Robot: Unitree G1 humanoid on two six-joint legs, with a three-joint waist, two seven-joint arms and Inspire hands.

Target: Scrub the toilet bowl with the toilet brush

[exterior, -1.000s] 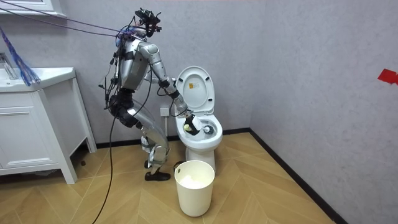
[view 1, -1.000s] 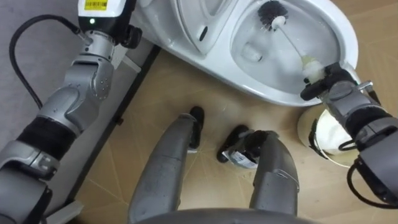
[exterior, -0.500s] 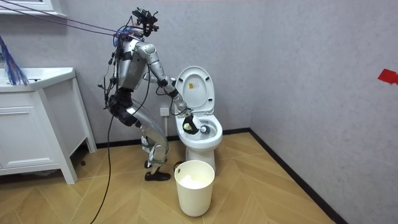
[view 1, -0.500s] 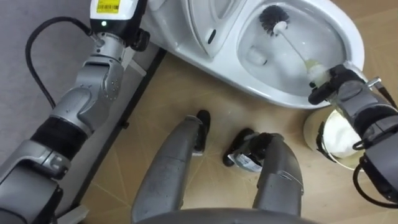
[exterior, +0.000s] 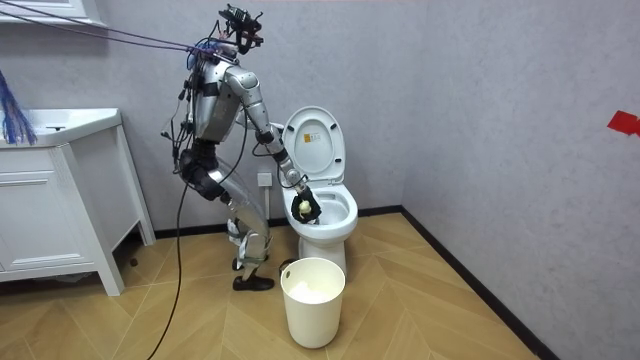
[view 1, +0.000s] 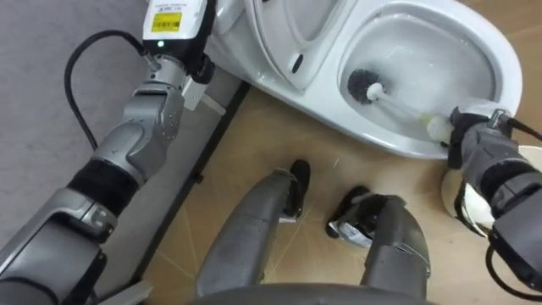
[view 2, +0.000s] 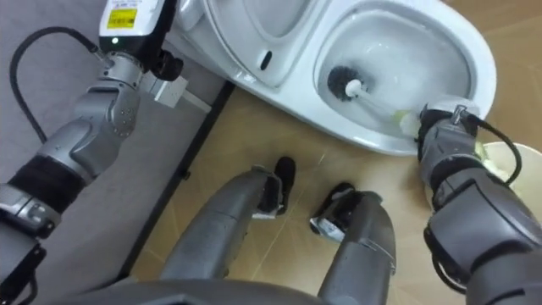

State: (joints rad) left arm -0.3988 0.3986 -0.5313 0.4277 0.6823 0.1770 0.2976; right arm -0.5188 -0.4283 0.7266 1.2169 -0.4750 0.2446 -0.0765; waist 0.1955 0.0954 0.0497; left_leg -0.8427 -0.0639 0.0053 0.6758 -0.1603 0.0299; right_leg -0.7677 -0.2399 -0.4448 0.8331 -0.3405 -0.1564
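Observation:
The white toilet (view 1: pixel 305 85) stands before me with its lid up (exterior: pixel 312 140). A toilet brush (view 1: pixel 366 83) with a black bristle head and a white handle lies inside the bowl, its head against the bowl's left wall. My right hand (view 1: pixel 476 146) is at the bowl's near rim, fingers curled round the end of the handle. In the room view that hand (exterior: pixel 304 206) is over the bowl's front. My left arm reaches up along the toilet's left side. My left hand (view 1: pixel 174 21) is cut by the top edge there.
A white waste bin (exterior: pixel 313 298) stands on the wooden floor just in front of the toilet, by my right arm (view 1: pixel 470 207). A white cabinet (exterior: pixel 60 200) stands at the room view's left. The grey wall is behind the toilet.
The brush head has swept from the back of the bowl to its left wall, and my right hand has drawn nearer. The eye view has shifted as well.

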